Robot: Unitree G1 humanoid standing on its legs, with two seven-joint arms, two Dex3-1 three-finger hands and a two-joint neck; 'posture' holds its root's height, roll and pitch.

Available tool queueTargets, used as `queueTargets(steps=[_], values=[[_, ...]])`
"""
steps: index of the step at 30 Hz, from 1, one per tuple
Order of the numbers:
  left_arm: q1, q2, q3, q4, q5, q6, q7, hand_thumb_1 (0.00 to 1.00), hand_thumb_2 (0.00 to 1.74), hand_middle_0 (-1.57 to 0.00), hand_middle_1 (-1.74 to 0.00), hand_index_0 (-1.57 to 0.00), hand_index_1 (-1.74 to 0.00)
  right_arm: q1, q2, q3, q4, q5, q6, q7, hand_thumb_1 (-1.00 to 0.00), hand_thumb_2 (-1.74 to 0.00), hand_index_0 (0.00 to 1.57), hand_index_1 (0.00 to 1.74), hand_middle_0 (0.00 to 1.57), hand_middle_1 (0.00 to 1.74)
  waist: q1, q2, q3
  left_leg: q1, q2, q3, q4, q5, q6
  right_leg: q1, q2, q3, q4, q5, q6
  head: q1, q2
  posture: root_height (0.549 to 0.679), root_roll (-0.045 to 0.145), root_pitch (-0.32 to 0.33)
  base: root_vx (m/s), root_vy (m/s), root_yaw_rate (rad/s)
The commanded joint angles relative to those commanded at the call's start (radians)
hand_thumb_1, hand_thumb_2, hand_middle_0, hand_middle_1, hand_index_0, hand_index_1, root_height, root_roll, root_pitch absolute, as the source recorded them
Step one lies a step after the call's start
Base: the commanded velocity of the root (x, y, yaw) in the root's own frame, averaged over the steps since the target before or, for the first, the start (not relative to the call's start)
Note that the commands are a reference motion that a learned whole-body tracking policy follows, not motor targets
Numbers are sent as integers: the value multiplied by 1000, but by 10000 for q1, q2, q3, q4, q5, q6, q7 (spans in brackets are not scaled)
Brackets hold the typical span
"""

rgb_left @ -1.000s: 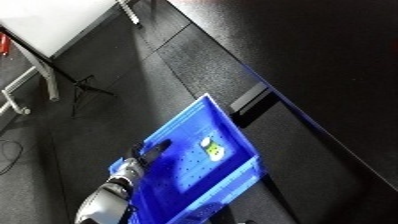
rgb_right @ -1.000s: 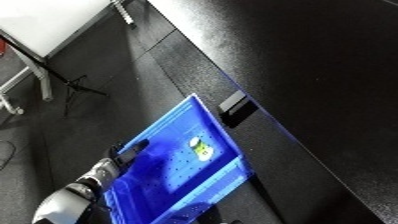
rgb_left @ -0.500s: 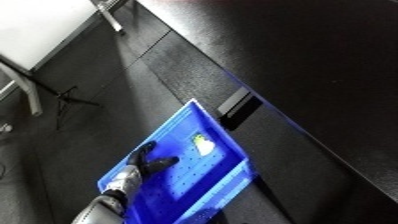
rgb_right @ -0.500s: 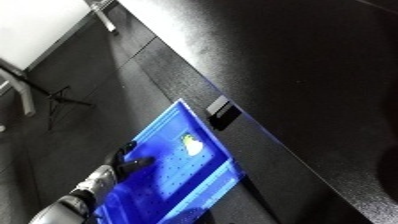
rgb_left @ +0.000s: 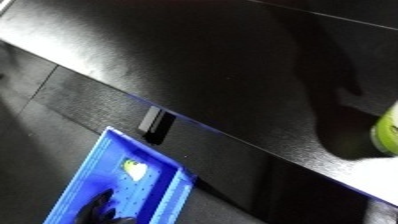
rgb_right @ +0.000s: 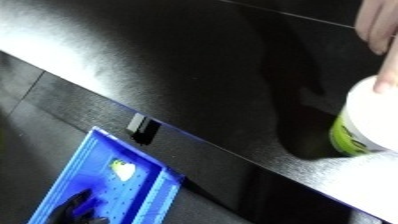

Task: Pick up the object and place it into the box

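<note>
Left eye view
- Landmark: blue bin [rgb_left: 75, 192], at the lower left, below the edge of the dark desk [rgb_left: 231, 65].
- Task's thing: small object [rgb_left: 133, 169], lying inside the bin near its upper corner, on the bin floor.
- Look of it: pale, whitish with a yellow-green tinge, rounded; too small to tell its make.
- Left hand [rgb_left: 99, 207]: a black shape low in the bin, apart from the object; I cannot tell whether its fingers are spread or curled.
- Right hand: not seen.
- Also: dark block [rgb_left: 155, 122] on the desk edge, just above the bin's top corner.
- Far from the bin: green-and-white container [rgb_left: 387, 131], at the desk's right, cut by the view's edge.

Right eye view
- Container: stands on the desk well apart from the bin; white body, green label band, upright as far as shows.
- Person's hand [rgb_right: 378, 25]: above the container, fingers touching its top.
- Risk one: the left hand, lifted carelessly, could catch the bin wall and tip or shove the bin, which sits close under the desk edge.
- Risk two: if the container is the next thing to fetch, a reach made while the person's hand is on it could strike that hand or knock the container over.
- Risk three: the container is tall and smooth-looking; I judge it may slip or topple in a grasp taken too high.
</note>
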Motion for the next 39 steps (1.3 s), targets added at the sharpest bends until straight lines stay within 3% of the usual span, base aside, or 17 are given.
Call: queueTargets(steps=[6, 14, 21, 23, 27, 31, 34, 39], values=[[156, -162, -87, -89, 47, 79, 224, 0, 0, 0, 0, 0, 0, -59, -5, -18, 33, -245, 80, 75, 0, 0, 0, 0, 0, 0, -149, -35, -150, -99, 80, 105, 329, -242, 86, -151, 127, 128, 7, 111, 17, 2215, -98, 618, 35, -21, -6, 4, -162], [506, -501, -72, -72, 37, 101, 361, 0, 0, 0, 0, 0, 0, -79, -9, -51, 173, -759, -49, 330, 0, 0, 0, 0, 0, 0, -313, -22, -275, -24, 221, 248, 642, -562, 212, -129, 225, 235, 159, 31, -57, 4341, -118, 617, 34, -26, 12, 25, -176], [623, -654, -232, -261, 181, 101, 424, 0, 0, 0, 0, 0, 0, -187, -197, 78, -227, -949, -2, 1045, 0, 0, 0, 0, 0, 0, -369, 23, -259, -32, 258, 291, 782, -670, 217, -170, 237, 279, 271, -16, -126, 4923, -164, 616, 38, -28, 2, 1, -55], [666, -644, -277, -478, 187, 161, 514, 0, 0, 0, 0, 0, 0, -190, -328, 213, -690, -989, 297, 1481, 0, 0, 0, 0, 0, 0, -398, 15, -224, -34, 266, 294, 772, -669, 205, -182, 242, 289, 274, -25, -143, 4841, -225, 616, 39, -26, -23, -9, -27], [960, -485, -277, -1169, 60, 302, 737, 0, 0, 0, 0, 0, 0, 261, -746, 533, -2634, -655, 1474, 2635, 0, 0, 0, 0, 0, 0, -499, -76, -136, -83, 293, 284, 747, -656, 198, -224, 259, 298, 287, -64, -190, 4430, -420, 616, 41, -19, -43, -13, -47], [1267, -145, -37, -1334, -6, 363, 612, 0, 0, 0, 0, 0, 0, 1343, -1103, 606, -4990, 105, 2462, 4062, 0, 0, 0, 0, 0, 0, -693, -260, -119, -105, 338, 266, 653, -596, 188, -258, 270, 279, 278, -81, -170, 3911, -566, 617, 40, -11, -23, -26, -80], [1446, 49, 145, -1114, -30, 267, 436, 0, 0, 0, 0, 0, 0, 2060, -1377, 488, -6485, 639, 3152, 5305, 0, 0, 0, 0, 0, 0, -855, -413, -154, -101, 413, 302, 555, -540, 125, -263, 270, 244, 204, -74, -132, 3560, -651, 618, 40, -4, -15, -31, -111], [1710, 162, 160, -738, 14, -71, 259, 0, 0, 0, 0, 0, 0, 2610, -1944, 191, -8831, 1530, 4111, 7699, 0, 0, 0, 0, 0, 0, -1038, -573, -246, -124, 583, 405, 511, -497, -37, -282, 249, 216, 123, -67, -91, 3263, -814, 619, 42, 2, -8, -23, -104]])
